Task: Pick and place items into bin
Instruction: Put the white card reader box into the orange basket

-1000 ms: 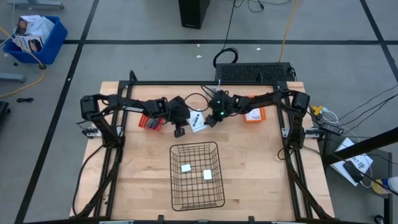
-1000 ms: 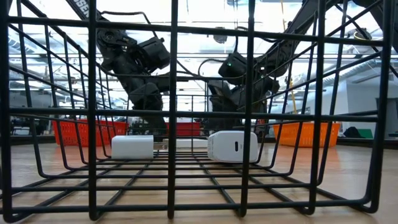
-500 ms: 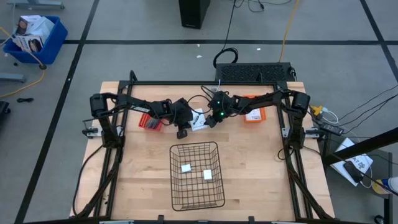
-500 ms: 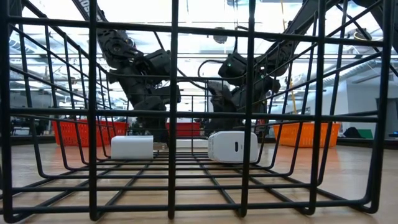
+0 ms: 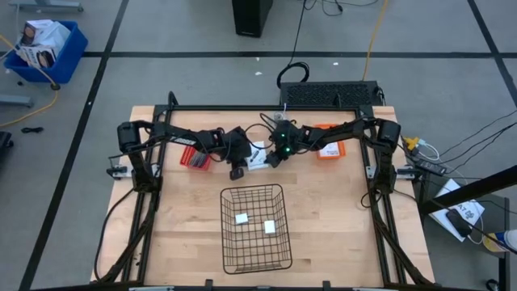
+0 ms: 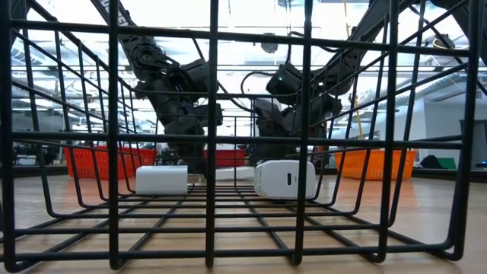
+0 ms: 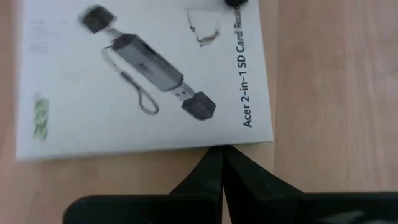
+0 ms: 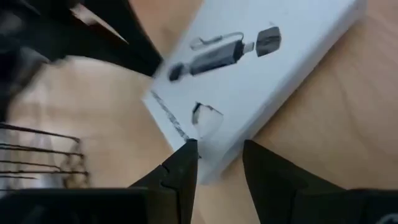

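A flat white card packet point(image 5: 257, 155) with black print lies on the table between my two grippers. The left wrist view shows its printed face point(image 7: 143, 74). My left gripper point(image 5: 237, 170) is shut, its tips point(image 7: 222, 152) at the packet's long edge. My right gripper point(image 5: 271, 159) is open at the packet's hang-hole end point(image 8: 205, 115). Two small white blocks point(image 5: 241, 217) point(image 5: 270, 227) lie on the floor of the wire bin point(image 5: 224, 234). The low view shows them too point(image 6: 161, 180) point(image 6: 285, 179). No grey-blue hand tool is in view. My left gripper comes at the packet low, with shut fingertips point(image 7: 214, 163) against its long edge point(image 7: 205, 147), near the printed corner. The packet lies flat on the table. My right gripper has one fingertip point(image 8: 186, 155) over the hang-hole end and the other point(image 8: 258, 155) beside the packet's edge on the wood. Whether either finger touches it, I cannot tell.
A red tray point(image 5: 194, 158) stands at the far left and an orange tray point(image 5: 329, 149) holding a white packet at the far right. The wire bin sits at the middle near side. Bare wood lies on both sides of it. A dark box point(image 5: 327, 94) stands behind the far edge.
My left gripper has come down a little beside the card packet. My right gripper has kept its place at the packet's other side. The blocks in the bin have not moved.
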Robot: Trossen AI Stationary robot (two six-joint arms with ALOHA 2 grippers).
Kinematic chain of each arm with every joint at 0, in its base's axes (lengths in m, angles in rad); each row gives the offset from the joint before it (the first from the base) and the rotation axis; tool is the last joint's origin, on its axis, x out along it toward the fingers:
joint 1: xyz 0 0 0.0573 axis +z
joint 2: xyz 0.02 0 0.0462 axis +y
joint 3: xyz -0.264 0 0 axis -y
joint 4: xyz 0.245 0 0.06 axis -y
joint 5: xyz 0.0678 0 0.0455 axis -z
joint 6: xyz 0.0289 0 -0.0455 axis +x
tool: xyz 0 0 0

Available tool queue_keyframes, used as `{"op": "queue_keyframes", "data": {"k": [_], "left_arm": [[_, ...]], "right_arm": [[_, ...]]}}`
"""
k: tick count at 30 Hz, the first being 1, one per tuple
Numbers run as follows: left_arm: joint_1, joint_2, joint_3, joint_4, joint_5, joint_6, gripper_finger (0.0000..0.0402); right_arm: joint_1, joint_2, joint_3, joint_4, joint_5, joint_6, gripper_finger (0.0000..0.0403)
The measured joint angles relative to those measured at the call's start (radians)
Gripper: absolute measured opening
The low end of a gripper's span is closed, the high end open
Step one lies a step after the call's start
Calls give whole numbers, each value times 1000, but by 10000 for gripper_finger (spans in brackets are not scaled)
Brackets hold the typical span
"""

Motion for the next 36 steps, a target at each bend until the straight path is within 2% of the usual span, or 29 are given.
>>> {"op": "queue_keyframes", "data": {"k": [14, 20, 26, 31, 36], "left_arm": [[-1, -2, -1, -10, 8, -7, 11], [-2, -4, 0, -25, 8, 2, 3], [-1, -4, 1, -37, 8, 0, 14], [-2, -4, 2, -44, 8, 1, 4], [-1, -5, 3, -54, 8, -6, 16]], "right_arm": [[3, -3, 0, 120, -66, 0, 121], [6, -4, 0, 122, -89, -20, 121], [10, -4, 1, 128, -118, -25, 121], [13, -4, 2, 128, -118, -47, 121], [14, -4, 2, 156, -146, -67, 121]]}}
